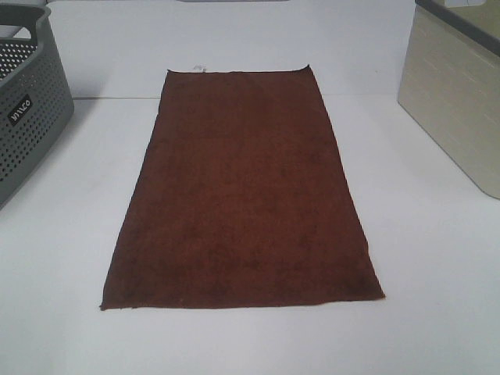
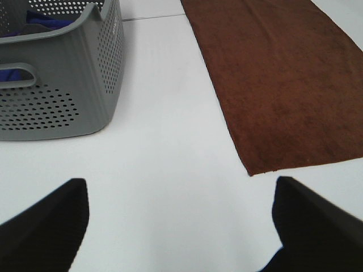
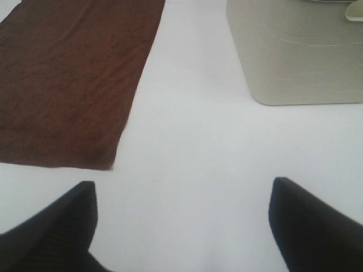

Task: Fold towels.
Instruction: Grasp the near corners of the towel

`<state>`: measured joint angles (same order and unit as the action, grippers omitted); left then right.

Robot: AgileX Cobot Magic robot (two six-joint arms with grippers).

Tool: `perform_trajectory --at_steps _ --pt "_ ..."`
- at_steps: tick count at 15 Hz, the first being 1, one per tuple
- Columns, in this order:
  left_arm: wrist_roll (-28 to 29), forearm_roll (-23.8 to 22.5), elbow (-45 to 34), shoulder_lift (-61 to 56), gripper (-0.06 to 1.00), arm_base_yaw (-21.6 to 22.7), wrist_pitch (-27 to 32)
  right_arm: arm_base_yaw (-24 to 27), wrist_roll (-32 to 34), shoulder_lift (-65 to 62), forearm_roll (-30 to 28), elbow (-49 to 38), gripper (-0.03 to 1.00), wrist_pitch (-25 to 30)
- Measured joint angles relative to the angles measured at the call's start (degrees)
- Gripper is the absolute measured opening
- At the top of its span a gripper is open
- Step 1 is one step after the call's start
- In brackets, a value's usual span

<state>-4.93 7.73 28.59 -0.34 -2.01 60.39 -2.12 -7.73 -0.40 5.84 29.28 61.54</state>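
A dark reddish-brown towel [image 1: 238, 191] lies flat and unfolded, lengthwise, in the middle of the white table. A small white tag [image 1: 198, 68] shows at its far short edge. No gripper shows in the exterior high view. In the left wrist view my left gripper [image 2: 181, 226] is open and empty over bare table, short of the towel's [image 2: 283, 85] near left corner. In the right wrist view my right gripper [image 3: 181, 226] is open and empty over bare table, short of the towel's [image 3: 68, 85] near right corner.
A grey perforated basket [image 1: 23, 109] stands at the far left; in the left wrist view the basket [image 2: 57, 85] holds something blue. A beige bin [image 1: 457, 101] stands at the far right, also in the right wrist view [image 3: 295, 56]. White table [image 1: 437, 297] surrounds the towel.
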Motion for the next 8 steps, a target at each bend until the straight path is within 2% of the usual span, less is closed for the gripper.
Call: perform_trajectory --at_steps 8 --pt "0.0 0.0 0.0 0.0 0.83 0.0 0.0 0.0 0.0 0.0 0.0 0.0 0.78 0.0"
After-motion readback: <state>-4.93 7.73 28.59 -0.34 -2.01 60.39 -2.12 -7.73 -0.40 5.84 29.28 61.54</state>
